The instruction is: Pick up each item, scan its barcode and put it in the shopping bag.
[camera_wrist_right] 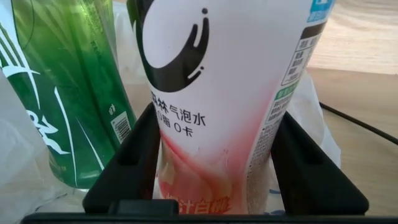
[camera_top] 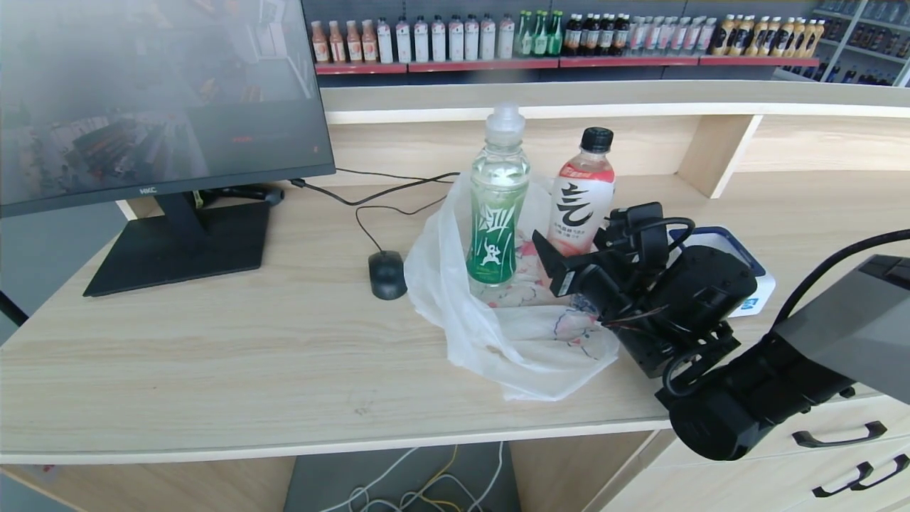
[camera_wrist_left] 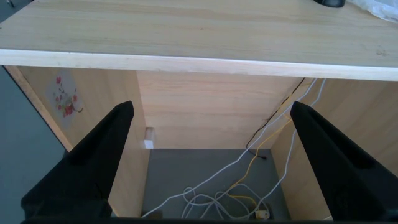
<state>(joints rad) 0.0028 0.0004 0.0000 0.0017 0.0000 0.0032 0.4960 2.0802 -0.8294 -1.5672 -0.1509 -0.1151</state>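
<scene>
We are seeing the right hand (camera_wrist_right: 217,124) gripping the pink bottle (camera_top: 584,192) low on its body. In the right wrist view its two black fingers (camera_wrist_right: 134,165) are pressing against opposite sides of the label. The bottle is standing upright with its black cap on, its base sitting on the crumpled white plastic of the shopping bag (camera_top: 498,334).

Just beside it, towards our left, the green bottle (camera_top: 498,213) is also standing upright on the bag, with the plastic rising around its left side. The two bottles are nearly touching. We cannot tell whether either is sitting fully inside the bag or only on its spread mouth.

The bag is lying on the bench (camera_top: 249,355), near the front edge. A white and blue box (camera_top: 757,284) is resting behind the right arm. A black mouse (camera_top: 387,274) is lying just left of the bag, and a monitor (camera_top: 142,92) is standing farther left.

The left hand (camera_wrist_left: 211,109) is hanging below the bench's front edge with its fingers spread wide and holding nothing, well apart from the bottles, above loose cables (camera_wrist_left: 230,193) under the bench.
</scene>
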